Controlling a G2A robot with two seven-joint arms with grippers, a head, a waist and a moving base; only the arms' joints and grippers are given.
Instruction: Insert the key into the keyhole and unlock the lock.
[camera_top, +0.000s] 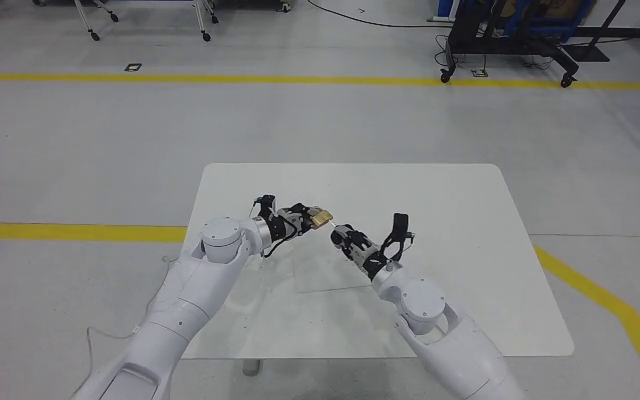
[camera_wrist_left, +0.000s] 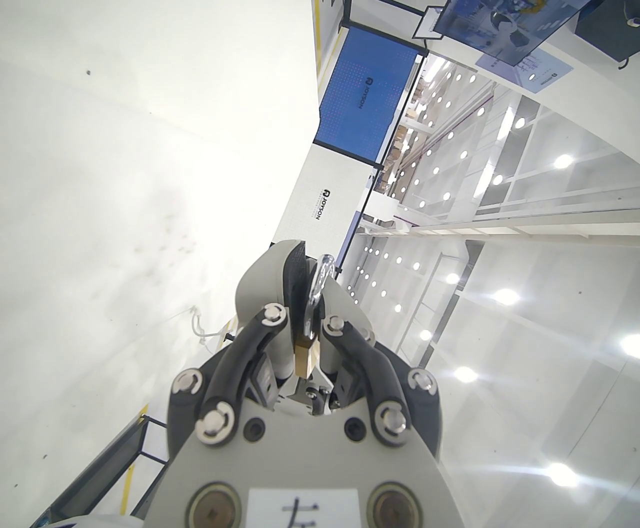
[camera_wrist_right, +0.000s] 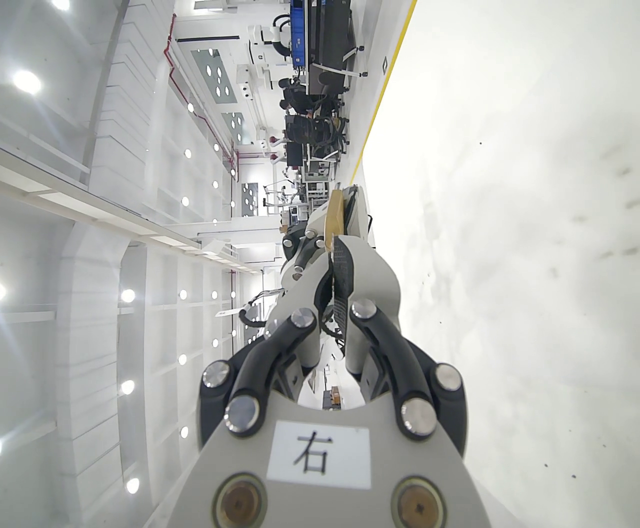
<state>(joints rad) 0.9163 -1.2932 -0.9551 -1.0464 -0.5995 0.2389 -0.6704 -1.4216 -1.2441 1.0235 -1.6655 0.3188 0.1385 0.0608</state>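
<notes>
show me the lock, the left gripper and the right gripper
lock (camera_wrist_left: 306, 356), left wrist view, on its brass body
left gripper (camera_top: 308, 215), top view, between its fingertips
right gripper (camera_top: 338, 234), top view, between its fingertips

An industrial lab hall: yellow floor lines (camera_top: 300, 77), wheeled racks (camera_top: 520, 50), workstations (camera_wrist_right: 306, 131).

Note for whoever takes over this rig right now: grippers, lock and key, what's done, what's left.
Left gripper: jaws shut on the padlock, held over the table.
Right gripper: jaws shut, tips close to the padlock's brass body; key held, but I can't tell whether it's inserted.
Done: padlock picked up and presented.
Left: turn the key, unlock.
</notes>
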